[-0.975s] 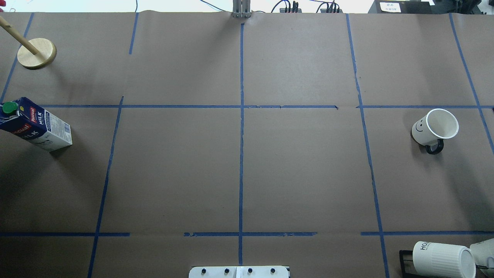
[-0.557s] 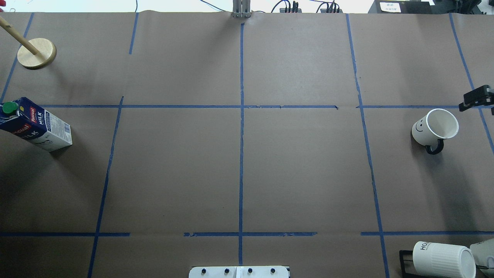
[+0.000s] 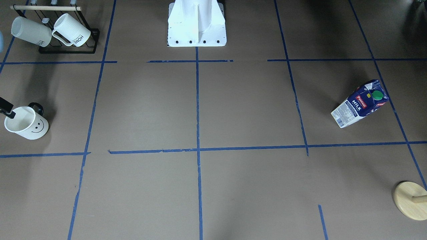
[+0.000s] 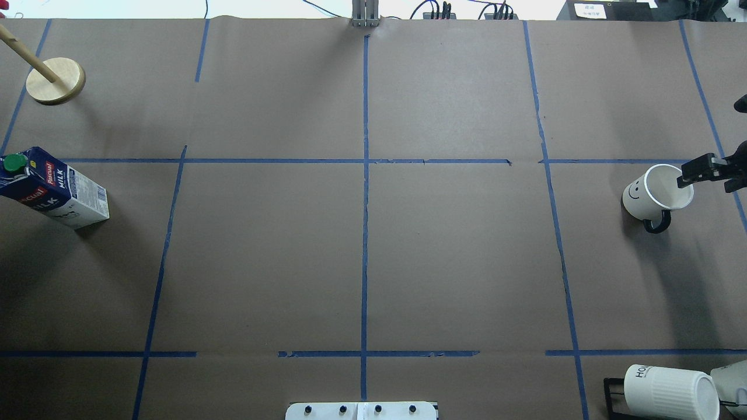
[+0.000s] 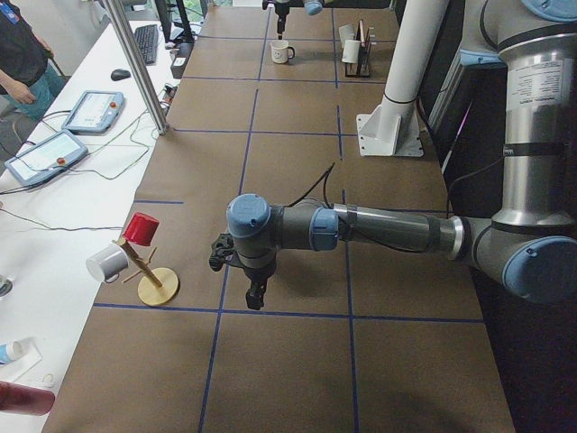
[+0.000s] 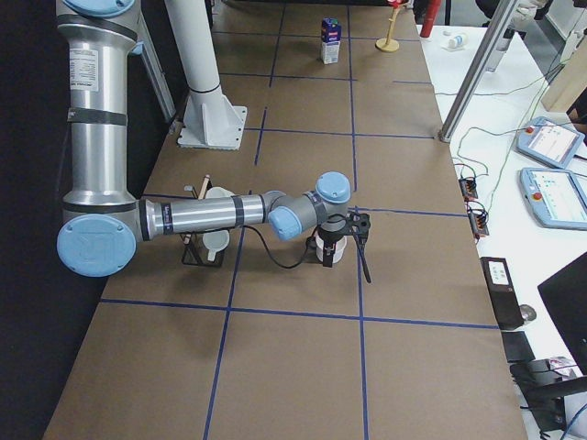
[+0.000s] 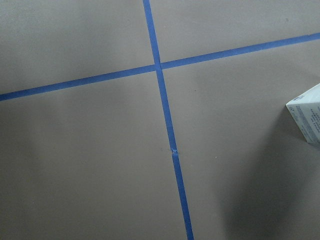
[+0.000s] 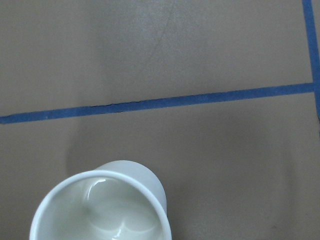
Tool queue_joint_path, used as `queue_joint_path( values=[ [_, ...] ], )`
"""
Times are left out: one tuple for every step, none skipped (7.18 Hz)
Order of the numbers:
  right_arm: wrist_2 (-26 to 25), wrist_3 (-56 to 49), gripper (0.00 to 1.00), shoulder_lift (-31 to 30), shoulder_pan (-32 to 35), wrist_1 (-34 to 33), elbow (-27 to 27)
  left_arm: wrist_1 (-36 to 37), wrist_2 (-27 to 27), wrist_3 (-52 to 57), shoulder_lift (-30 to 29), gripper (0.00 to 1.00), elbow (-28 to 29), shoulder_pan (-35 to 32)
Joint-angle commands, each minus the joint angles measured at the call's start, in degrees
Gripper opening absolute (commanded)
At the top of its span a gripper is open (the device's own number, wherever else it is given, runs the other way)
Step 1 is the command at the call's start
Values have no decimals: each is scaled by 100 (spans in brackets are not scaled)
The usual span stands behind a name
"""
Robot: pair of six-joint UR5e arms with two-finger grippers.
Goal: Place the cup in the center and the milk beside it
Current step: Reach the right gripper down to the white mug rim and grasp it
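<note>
Cup [image 4: 656, 192] and milk [image 4: 55, 195], neither yet at the center [image 4: 366, 161].
Glossy white cup with a black loop handle stood upright far right of the center, mouth open to a rim grasp. The right gripper [image 4: 703, 171] hung over it, fingers spread and empty. Card gable carton with a green cap stood far left of the center. Whether the left gripper [image 5: 236, 275] had its fingers spread or closed could not be told.

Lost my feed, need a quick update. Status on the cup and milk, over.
Right gripper open at cup rim, cup not lifted. Left gripper near milk, state unclear. Milk upright, untouched. Nothing blocking center.
</note>
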Motion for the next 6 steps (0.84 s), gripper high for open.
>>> queue_joint_path(
  values=[
    [-28, 156, 97, -6, -204, 339, -211, 0, 0, 0, 0, 100, 0, 0],
    [-37, 166, 92, -6, -301, 340, -228, 0, 0, 0, 0, 100, 0, 0],
    [-37, 166, 82, -6, -328, 331, -254, 9, 0, 0, 0, 100, 0, 0],
    [-28, 166, 49, 38, -346, 331, -333, 18, 0, 0, 0, 100, 0, 0],
    [-37, 157, 20, 73, -346, 339, -368, 18, 0, 0, 0, 100, 0, 0],
    [-37, 157, 12, 73, -346, 340, -377, 26, 0, 0, 9, 100, 0, 0]
  ],
)
